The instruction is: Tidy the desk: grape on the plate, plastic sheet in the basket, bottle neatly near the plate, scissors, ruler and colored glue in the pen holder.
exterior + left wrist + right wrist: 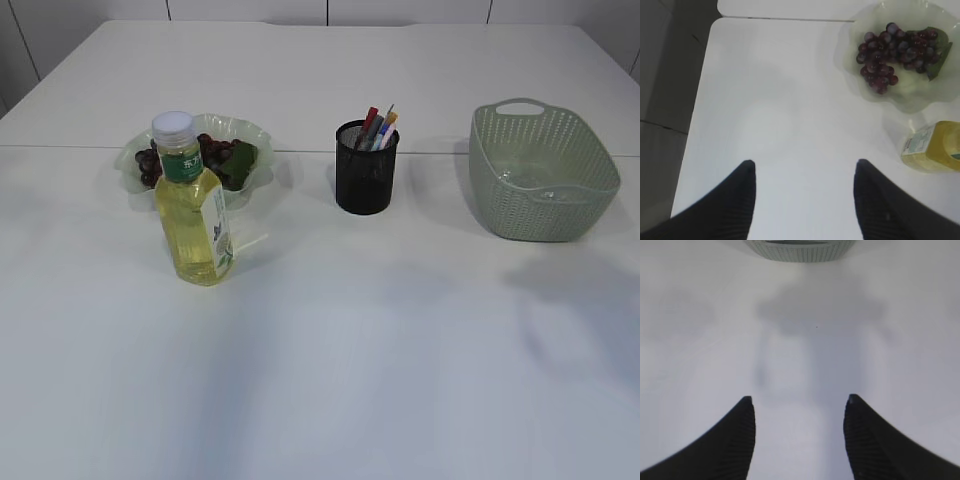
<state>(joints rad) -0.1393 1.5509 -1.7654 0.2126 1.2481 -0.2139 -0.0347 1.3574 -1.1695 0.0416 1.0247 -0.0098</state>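
Apparently little is left to do: the grape bunch [190, 158] lies on the pale green scalloped plate [250, 133], the green-tea bottle [193, 205] stands upright just in front of that plate, and the black mesh pen holder [366, 170] has several coloured handles poking out of its top. Both arms are out of the exterior view; in the wrist views the left gripper [804, 176] and the right gripper [797, 411] hang over bare table with their jaws apart and nothing between them. The main risk, as I judge it, sits with the bottle: it is tall, stands very near the plate's rim, and any further nudge from the left arm could topple it onto the grapes or shove the plate. Which items fill the pen holder is hard to make out; scissors, ruler and glue cannot be told apart at this size. The grey-green woven basket [542, 172] shows something faint on its floor, perhaps the clear plastic sheet, but I cannot confirm it.
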